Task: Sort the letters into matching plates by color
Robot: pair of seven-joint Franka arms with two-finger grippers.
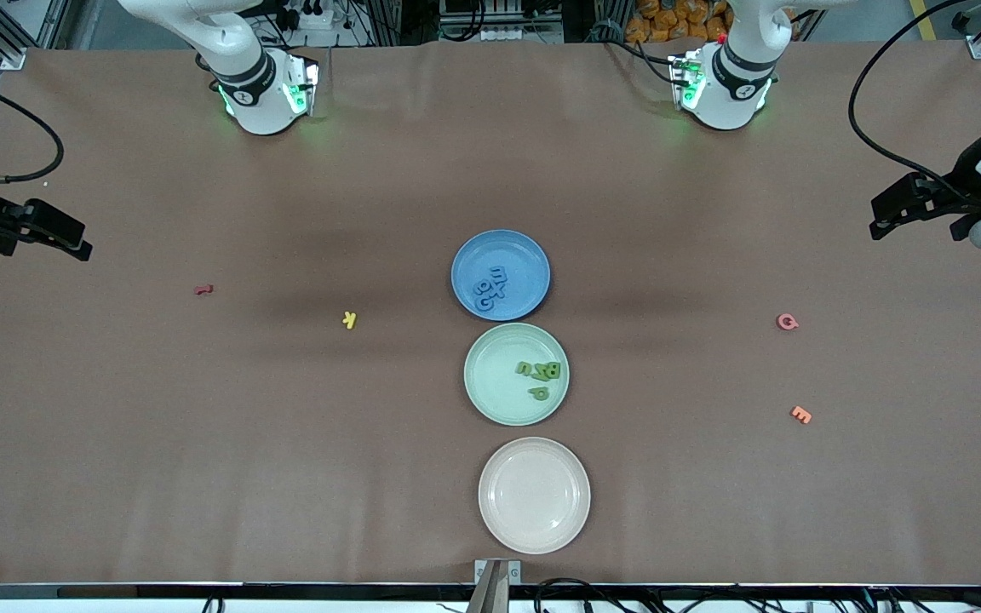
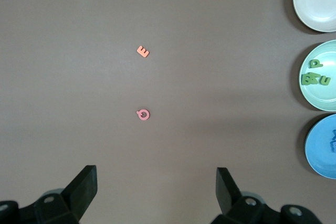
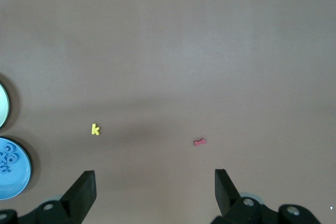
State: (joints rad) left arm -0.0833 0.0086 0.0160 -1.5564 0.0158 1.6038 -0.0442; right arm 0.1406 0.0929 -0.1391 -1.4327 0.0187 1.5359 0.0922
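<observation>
The blue plate [image 1: 518, 255] holds several blue letters [image 1: 490, 288]. Nearer the camera, the mint green plate [image 1: 493, 375] holds green letters [image 1: 539, 375], and the beige plate [image 1: 534, 495] is bare. A red letter [image 1: 203, 289] and a yellow letter [image 1: 350, 320] lie toward the right arm's end. A pink letter [image 1: 787, 322] and an orange letter [image 1: 801, 415] lie toward the left arm's end. My left gripper [image 2: 156, 179] is open and empty above the table at its end [image 1: 880, 226]. My right gripper [image 3: 155, 182] is open and empty at the other end [image 1: 82, 249].
The brown table cover [image 1: 201, 477] is bare apart from these. Black cables [image 1: 869, 111] hang by each arm at the table's ends. A metal bracket [image 1: 497, 572] sits at the table edge nearest the camera.
</observation>
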